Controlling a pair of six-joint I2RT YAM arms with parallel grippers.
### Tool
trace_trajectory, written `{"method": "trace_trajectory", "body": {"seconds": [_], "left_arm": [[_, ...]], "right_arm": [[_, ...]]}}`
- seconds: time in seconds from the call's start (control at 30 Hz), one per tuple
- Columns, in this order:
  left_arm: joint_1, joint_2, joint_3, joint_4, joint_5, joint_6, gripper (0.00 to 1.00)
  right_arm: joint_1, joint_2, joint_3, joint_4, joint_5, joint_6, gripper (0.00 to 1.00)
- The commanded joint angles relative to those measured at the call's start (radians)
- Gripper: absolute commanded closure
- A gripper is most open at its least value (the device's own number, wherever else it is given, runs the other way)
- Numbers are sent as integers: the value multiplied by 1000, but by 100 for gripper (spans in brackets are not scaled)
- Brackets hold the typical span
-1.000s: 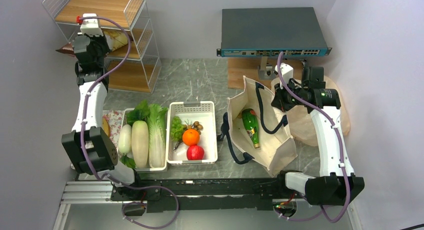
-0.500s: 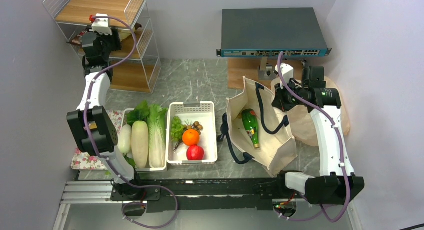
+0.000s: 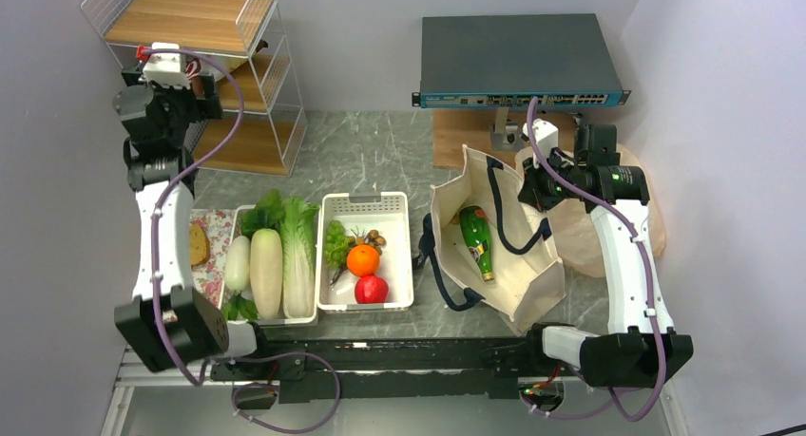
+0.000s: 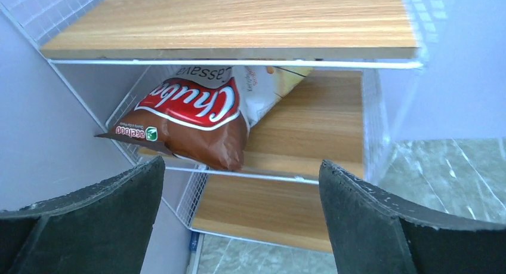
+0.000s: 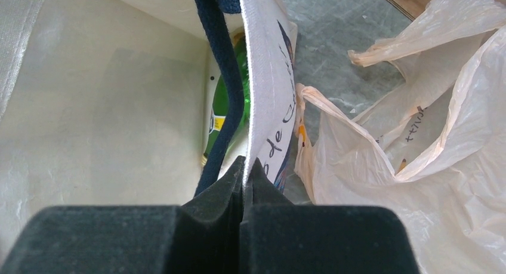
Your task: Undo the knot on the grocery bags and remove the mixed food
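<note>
The red snack packet [image 4: 191,119] now lies on the middle shelf of the wire rack [image 3: 276,66] at the upper left of the overhead view. A second ago the left gripper [image 4: 240,163] was carrying it towards that rack; now its jaws stand wide apart with nothing between them, drawn back from the shelf. That item appears delivered, and the left arm is free for the next one.

At centre right, the cream canvas tote [image 3: 504,265] lies open with the green bottle [image 3: 477,241] inside, seemingly the last food left in a bag. The right gripper [image 5: 243,166] has not moved: its jaws are pinched tight on the tote's rim beside the navy strap [image 5: 224,77], holding the mouth open. Just right of it the peach plastic bag [image 5: 417,137] slumps with its mouth loose; no knot shows, so the untying looks finished. Nothing can be made out inside it.

Left of the tote, the right bin [image 3: 366,200] holds leafy greens [image 3: 335,243], nuts [image 3: 374,236], an orange [image 3: 362,259] and an apple [image 3: 371,289]. The left bin [image 3: 285,319] holds cabbage [image 3: 297,241] and two radishes [image 3: 266,270]. The bread slice [image 3: 198,244], hidden by the arm half a second ago, sits on the floral cloth [image 3: 215,227].
</note>
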Motion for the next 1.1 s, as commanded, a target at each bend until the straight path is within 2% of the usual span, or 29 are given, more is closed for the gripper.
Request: {"method": "trace_trajectory", "body": {"seconds": [0.0,0.1,0.13,0.17,0.23,0.3,0.47,0.63,0.77,0.87,0.93,1.07], "left_arm": [[-2,-137,-21,-229,128,136,1],[-28,-191,34,-488,499,330,1],[-76,-207,61,-599,570,403,1],[-190,-225,71,-667,578,480,1],[-401,-253,63,-742,534,609,1],[-605,-260,37,-736,477,680,3],[-1026,-164,10,-633,363,875,27],[-1303,79,76,-525,266,1143,62],[-1393,324,247,-595,206,1296,76],[-1408,438,267,-605,201,1365,73],[-1417,488,236,-578,160,1420,65],[-1425,594,236,-531,106,1457,31]], "right_arm": [[-3,-23,7,60,-41,-34,100],[-3,-34,1,51,-90,-60,100],[-1,-39,-3,45,-118,-72,100],[-1,-46,-9,33,-149,-84,100],[5,-57,-20,8,-208,-117,100],[22,-72,-38,-8,-237,-146,100],[31,-112,-83,-59,-255,-210,100],[60,-153,-137,-76,-235,-223,100],[62,-175,-145,-85,-244,-202,100],[63,-180,-133,-66,-257,-174,100],[64,-179,-124,-43,-271,-155,100],[72,-165,-90,-2,-301,-99,100]]}}
